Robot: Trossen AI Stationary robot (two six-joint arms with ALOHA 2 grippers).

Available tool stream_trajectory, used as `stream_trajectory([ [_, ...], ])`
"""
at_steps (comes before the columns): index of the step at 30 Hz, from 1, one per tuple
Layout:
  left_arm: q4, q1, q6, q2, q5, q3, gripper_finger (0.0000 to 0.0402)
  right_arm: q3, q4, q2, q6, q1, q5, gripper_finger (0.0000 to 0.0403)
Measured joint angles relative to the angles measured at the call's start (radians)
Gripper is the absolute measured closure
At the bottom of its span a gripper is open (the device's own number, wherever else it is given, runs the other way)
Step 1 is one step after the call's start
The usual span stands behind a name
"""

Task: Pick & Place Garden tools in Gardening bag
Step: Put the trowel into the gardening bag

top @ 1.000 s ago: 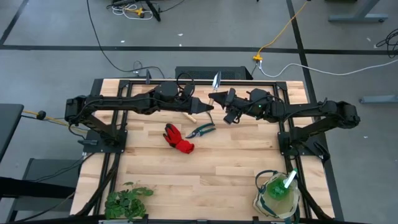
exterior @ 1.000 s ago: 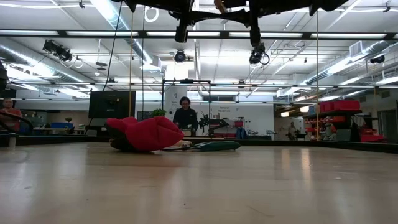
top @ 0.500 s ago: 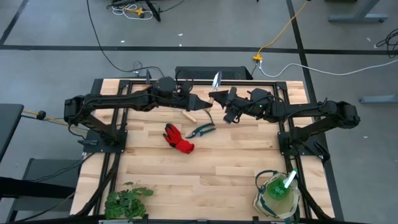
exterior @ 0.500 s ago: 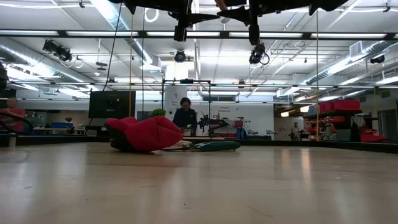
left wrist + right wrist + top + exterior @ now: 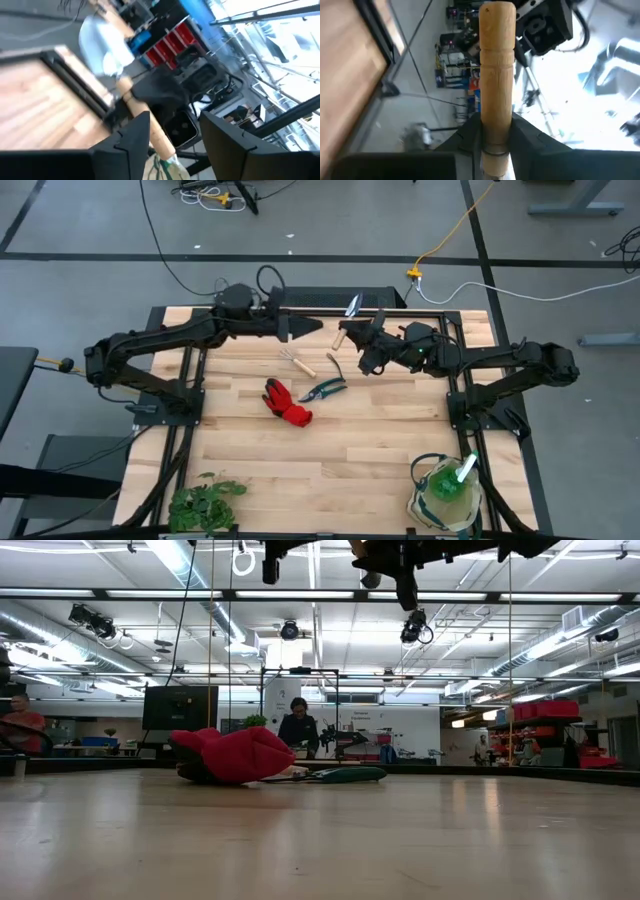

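- High view: the right gripper [image 5: 362, 340] is clamped on the wooden handle of the silver-bladed trowel [image 5: 347, 314], lifted above the far part of the pale wooden table [image 5: 330, 440].
- Right wrist view: the trowel's round wooden handle [image 5: 496, 65] stands between the two dark fingers [image 5: 468, 135], pinched near its metal collar.
- The left gripper [image 5: 310, 326] hangs over the table's far edge, its fingers apart and holding nothing.
- On the table lie the wooden-handled hand rake [image 5: 296, 361], the dark pruning shears [image 5: 325, 387] and the red glove [image 5: 287, 404], near one another.
- The round cream canvas gardening bag [image 5: 443, 492] with dark green trim sits at the near right corner, a green spray bottle [image 5: 458, 473] inside it.
- A leafy green plant bunch [image 5: 204, 502] lies at the near left corner.
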Motion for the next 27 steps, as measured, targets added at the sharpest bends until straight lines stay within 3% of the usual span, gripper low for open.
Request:
stream_trajectory([
  [4,0.000,0.004,0.071,-0.005,-0.013,-0.002,0.0242,0.000,-0.001,0.000,0.149,0.000,0.000,0.0328],
  [10,0.003,0.000,0.191,-0.004,-0.022,-0.001,0.0282,0.000,-0.001,0.000,0.206,0.000,-0.001,0.0328],
  [14,0.005,-0.005,0.245,-0.004,-0.019,-0.001,0.0326,0.000,0.004,0.000,0.230,0.005,-0.001,0.0328],
  [19,0.005,-0.005,0.251,-0.005,0.006,-0.001,0.0391,0.000,0.017,0.000,0.426,0.010,-0.050,0.0328],
  [27,0.005,-0.013,0.271,-0.005,0.008,-0.001,0.0397,0.000,-0.014,0.000,0.709,0.010,-0.120,0.0328],
])
